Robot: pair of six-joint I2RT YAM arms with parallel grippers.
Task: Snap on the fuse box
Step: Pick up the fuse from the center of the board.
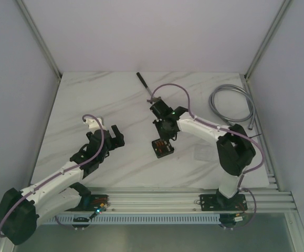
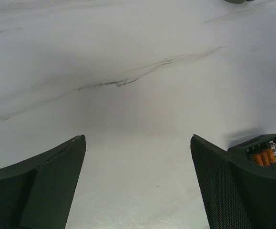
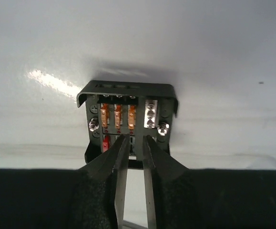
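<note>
Your desk (image 1: pixel 115 100) is white marble with grey veins, boxed in by pale walls and metal rails; a coiled grey cable (image 1: pixel 232 101) lies toward its far right corner, and a dark, rod-like tool (image 1: pixel 143 82) lies near the far edge; both are well apart from the work.

The fuse box (image 1: pixel 163 148) lies flat on the desk a little right of centre, open side up; in your right wrist view its upper half shows three orange fuses in a row, with one red fuse lower left and silver screws on either side.

Your right end effector (image 3: pixel 134 139) points down at the box, its tips over the near, lower half; its fingers (image 3: pixel 114 162) are drawn almost together, leaving only a slim gap; you cannot tell whether they touch the box or pinch anything.

Your left end effector (image 2: pixel 138 138) is over bare desk to the left of the box, apart from it; its fingers are spread wide with nothing between them; in the left wrist view a corner of the box, orange fuses showing, peeks out just past the right-hand finger.
</note>
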